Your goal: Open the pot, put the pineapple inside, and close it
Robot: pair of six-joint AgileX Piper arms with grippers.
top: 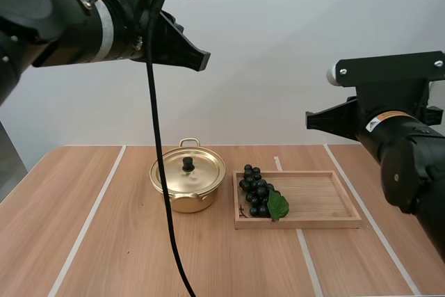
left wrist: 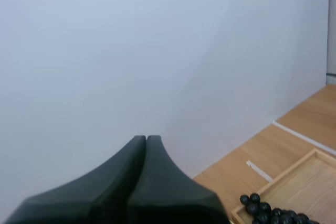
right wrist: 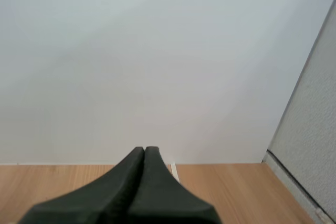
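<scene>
A small gold pot (top: 188, 184) stands on the wooden table with its lid (top: 188, 170) on, a black knob at the lid's centre. To its right a bunch of dark grapes (top: 257, 191) with a green leaf lies at the left end of a wooden tray (top: 327, 203); the grapes (left wrist: 270, 212) also lie beyond my left fingers. No pineapple is on the table. My left gripper (top: 201, 59) hangs high above the pot, its fingers (left wrist: 146, 139) together as one dark wedge. My right gripper (top: 309, 119) is raised above the tray's right side, shut as well (right wrist: 144, 149).
White tape lines (top: 90, 217) run front to back across the table. A plain pale wall stands behind the table's far edge. Bare table lies in front of the pot and the tray.
</scene>
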